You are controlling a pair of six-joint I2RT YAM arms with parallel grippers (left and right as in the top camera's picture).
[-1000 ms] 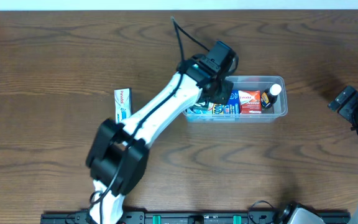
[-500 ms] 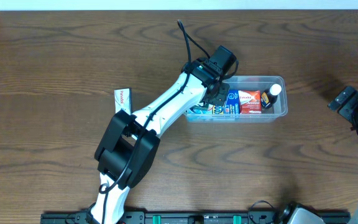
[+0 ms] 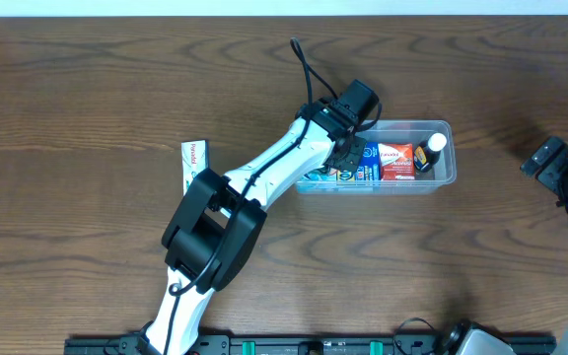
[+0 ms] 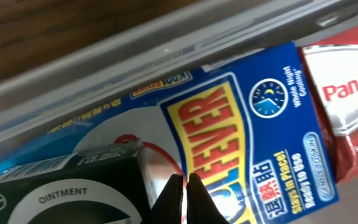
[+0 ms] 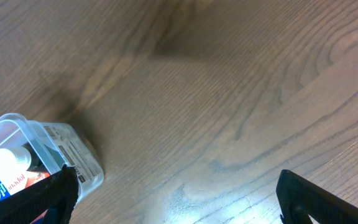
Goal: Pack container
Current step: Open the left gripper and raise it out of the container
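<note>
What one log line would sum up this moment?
left end effector: shut, above blue box in container | right end effector: open, over table

My left gripper (image 3: 349, 156) over the left end of the container (image 3: 451, 148).

From above, I have the left arm (image 3: 264, 177) stretched diagonally from the near edge of the table (image 3: 87, 99). Its fingers are shut. Inside the clear container lie a blue carton (image 3: 366, 170), a red-and-white box (image 3: 395, 160) just beside it, and a dark bottle (image 3: 428, 155) with a white cap at the right end. A white box (image 3: 193, 158) lies left of the arm, partly covered by it. My right gripper (image 3: 543, 160) sits by the right edge, well apart from the container.
</note>
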